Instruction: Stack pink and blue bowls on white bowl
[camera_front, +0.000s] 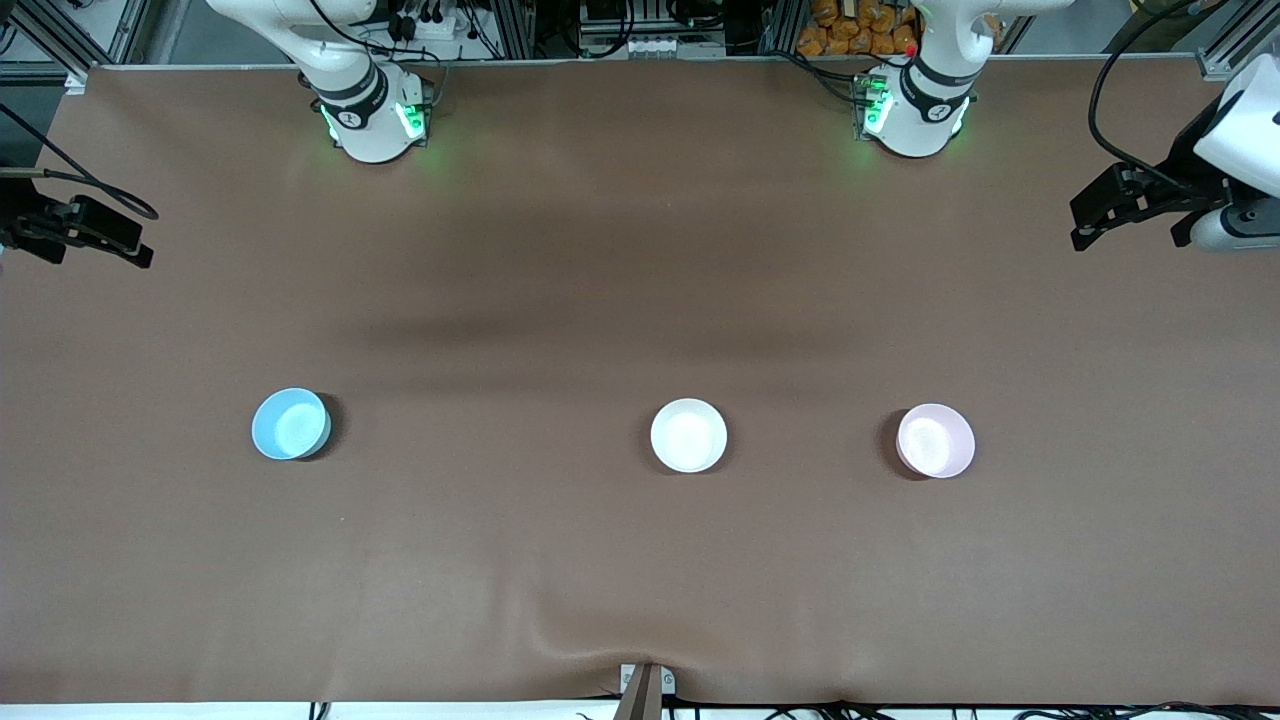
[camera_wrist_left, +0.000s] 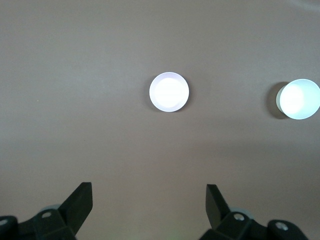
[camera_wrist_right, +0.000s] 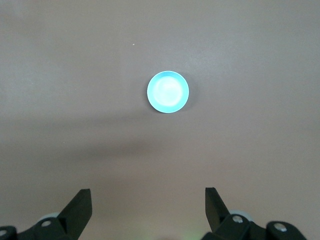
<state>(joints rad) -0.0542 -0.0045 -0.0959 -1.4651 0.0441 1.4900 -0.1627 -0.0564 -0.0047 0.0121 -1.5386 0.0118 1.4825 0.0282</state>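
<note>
Three bowls are set upright in a row on the brown tabletop, well apart from one another, all at about the same distance from the front camera. The blue bowl is placed toward the right arm's end, the white bowl sits in the middle, and the pink bowl is placed toward the left arm's end. All three are empty and nothing is stacked yet.

The left hand is held up over the tabletop edge at the left arm's end, fingers spread wide, nothing gripped. In the left wrist view the pink bowl is seen between the open fingers, with the white bowl off to one side.

The right hand is held over the tabletop edge at the right arm's end, likewise open and empty. In the right wrist view the blue bowl is centred between its parted fingers.
</note>
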